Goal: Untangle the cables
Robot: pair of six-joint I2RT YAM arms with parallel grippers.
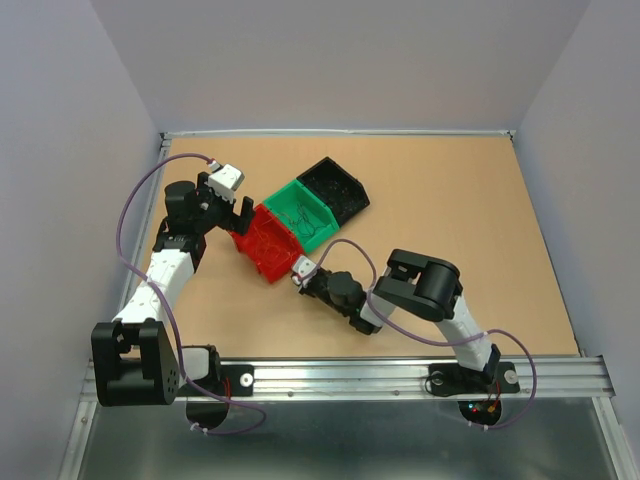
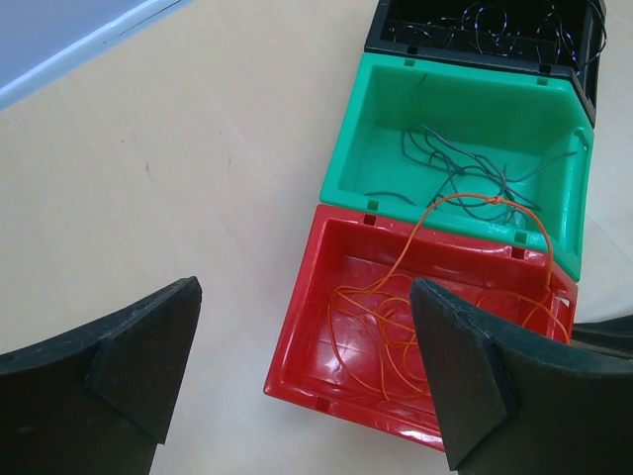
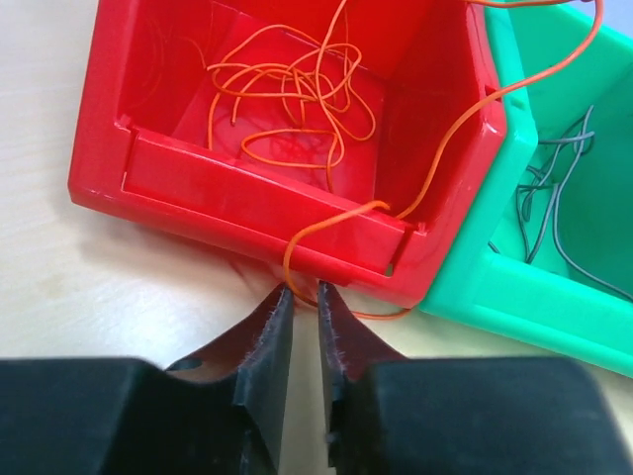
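3 bins: red bin with orange cable, green bin with grey cable, black bin at 12 o'clock. Right gripper pinches the orange strand; left gripper spread.

I see a tan wood-look desk, pale walls on 3 sides, metal rail along the near edge. Three open bins sit directly on it, left of centre, in a diagonal row & touching: red bin nearest, green bin in the middle, black bin farthest. From the right wrist cam I see an orange cable spilling over the red bin's front wall, its low loop reaching the desk just beside the bin.
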